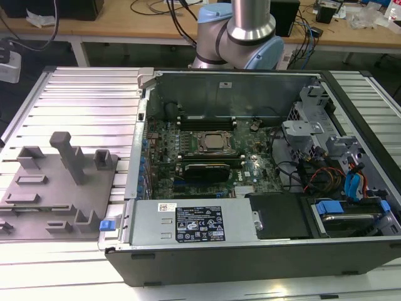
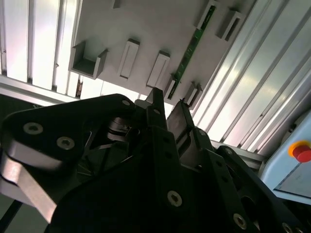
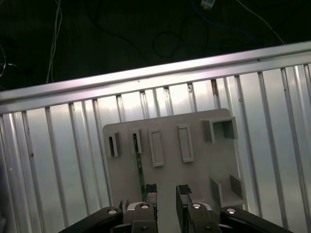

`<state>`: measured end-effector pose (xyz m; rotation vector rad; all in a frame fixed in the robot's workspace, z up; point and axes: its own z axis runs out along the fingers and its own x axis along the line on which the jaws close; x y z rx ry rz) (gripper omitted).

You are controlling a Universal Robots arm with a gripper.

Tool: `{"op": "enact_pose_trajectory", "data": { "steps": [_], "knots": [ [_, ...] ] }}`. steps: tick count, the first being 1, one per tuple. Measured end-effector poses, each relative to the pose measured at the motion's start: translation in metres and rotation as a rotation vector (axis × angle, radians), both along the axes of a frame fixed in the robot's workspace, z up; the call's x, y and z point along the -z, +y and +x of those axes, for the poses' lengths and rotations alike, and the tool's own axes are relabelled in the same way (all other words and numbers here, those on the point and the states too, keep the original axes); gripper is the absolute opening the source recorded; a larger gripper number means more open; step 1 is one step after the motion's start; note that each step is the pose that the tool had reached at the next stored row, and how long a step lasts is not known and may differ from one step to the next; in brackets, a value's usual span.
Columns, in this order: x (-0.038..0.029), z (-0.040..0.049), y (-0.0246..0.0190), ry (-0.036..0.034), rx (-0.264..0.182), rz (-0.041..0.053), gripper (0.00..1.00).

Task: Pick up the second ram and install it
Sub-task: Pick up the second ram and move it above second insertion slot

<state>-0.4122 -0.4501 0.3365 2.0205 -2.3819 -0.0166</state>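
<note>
1. Hovering above the grey fixture plate (image 3: 170, 121), my pincer (image 3: 167, 190) is spread. Its 2 fingertips (image 3: 151, 188) stand apart with bare plate showing in the gap and nothing pinched.
2. In the second wrist view the pincer (image 2: 168, 108) looks the same: 2 dark fingers with an open space between them.
3. The second ram (image 3: 140, 167) is a thin green stick standing on its edge on the plate. One end sits in a small slotted holder and its length runs toward me.
4. In the first wrist view the stick passes just beside 1 fingertip, outside the gap. I cannot tell whether that finger touches it.
5. In the second wrist view the second ram (image 2: 192, 46) stretches between 2 small holders, and its near end lies close to my fingers.
6. The plate also carries several low rectangular frames and 2 open box-shaped holders.
7. The plate lies on a ribbed aluminium table (image 3: 58, 145).
8. A red button (image 2: 302, 151) sits on a pale box beyond the table's edge.
9. In the exterior view the fixture plate (image 1: 25, 204) is at that view's left, on the ribbed table (image 1: 88, 106).
10. An open computer case (image 1: 238, 254) sits at the exterior view's right. Its motherboard (image 1: 166, 135) is exposed, and a CPU socket (image 1: 212, 143) lies between long black memory slots (image 1: 207, 120).
11. My arm (image 1: 247, 25) rises behind the case.
</note>
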Motion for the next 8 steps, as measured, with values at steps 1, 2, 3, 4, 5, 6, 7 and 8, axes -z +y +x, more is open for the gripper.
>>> {"op": "enact_pose_trajectory", "data": {
  "steps": [1,2,3,4,5,6,7,8],
  "knots": [
    [0.0011,0.0000,0.0000,0.0000,0.000,0.0000,0.30],
    [0.0021,0.0000,0.0000,-0.0001,0.000,-0.0001,0.30],
    [0.0027,0.0000,0.0000,-0.0001,0.000,0.0000,0.30],
    [0.0034,0.0000,0.0000,-0.0001,0.000,0.0000,0.30],
    [0.0042,0.0000,0.0000,0.0000,0.000,-0.0001,0.30],
    [0.0053,0.0000,0.0000,-0.0001,0.000,0.0000,0.30],
    [0.0066,0.0000,0.0000,0.0000,0.000,-0.0001,0.30],
    [0.0084,0.0000,0.0000,0.0000,0.000,-0.0001,0.30]
  ]
}}
